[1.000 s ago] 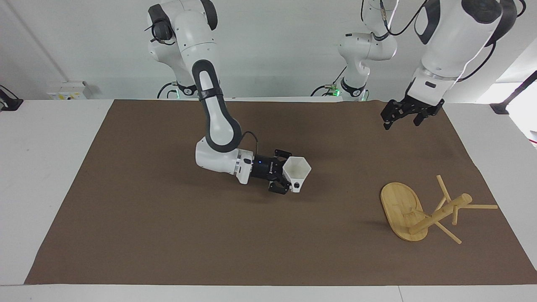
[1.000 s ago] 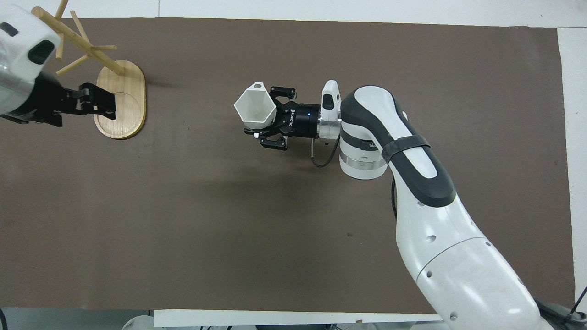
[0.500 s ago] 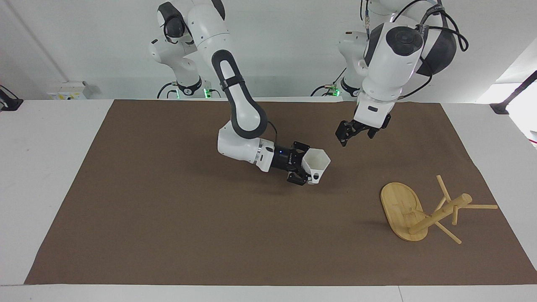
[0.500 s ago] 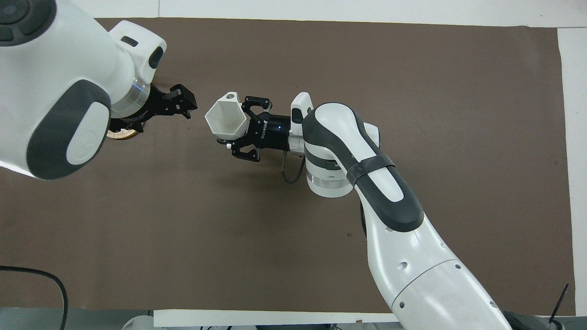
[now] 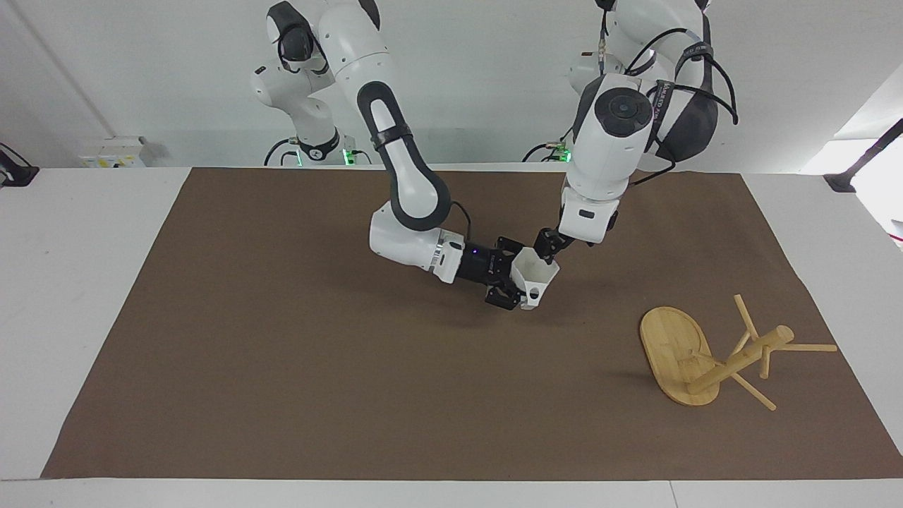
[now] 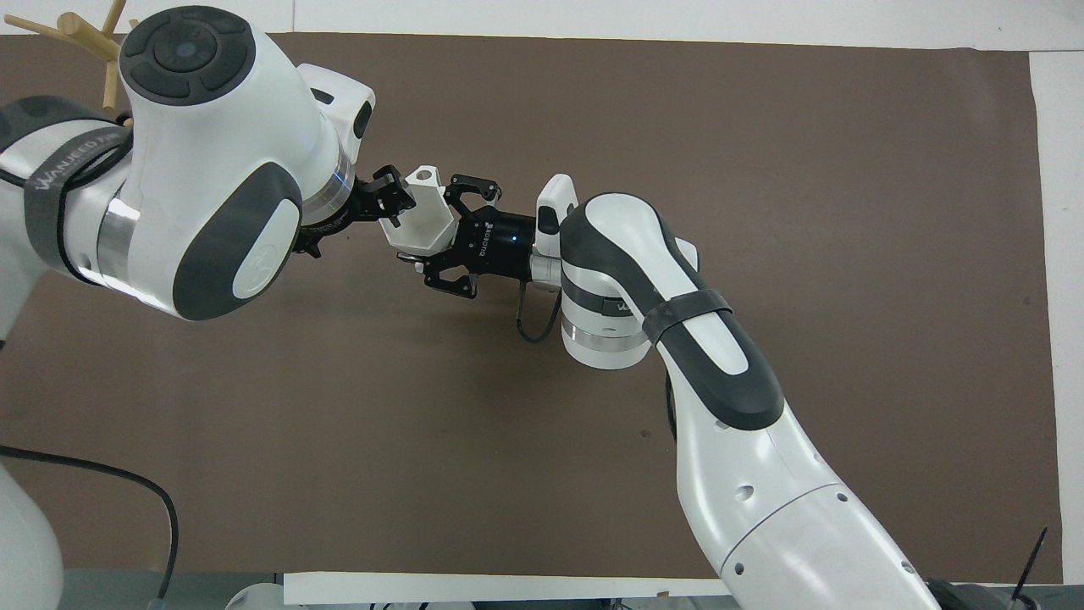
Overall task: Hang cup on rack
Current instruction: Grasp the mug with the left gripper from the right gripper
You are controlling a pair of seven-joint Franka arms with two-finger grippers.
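White plastic, faceted and tapering, the cup (image 5: 534, 276) hangs in the air above the middle of the brown mat (image 5: 282, 367) that covers the bench (image 5: 70, 282), lying on its side with its six-sided mouth turned toward the left arm's end. The right pincer (image 5: 513, 279) is clenched on the cup at its base end, its black links splayed to either side, and the angular handle with its round hole points down toward the mat in the facing view. The left pincer (image 5: 549, 248) has its tips at the cup's mouth, right against the rim, with its fingers spread apart; whether they touch the rim or reach inside it cannot be told, since the left arm's bulky wrist covers much of that spot from overhead. Taking the cup as landmark, the rack (image 5: 712, 356) stands well apart from it, toward the left arm's end of the bench and farther from the robots, resting on the mat with its oval base flat, its post leaning away from the cup and thin pegs sticking out around it.
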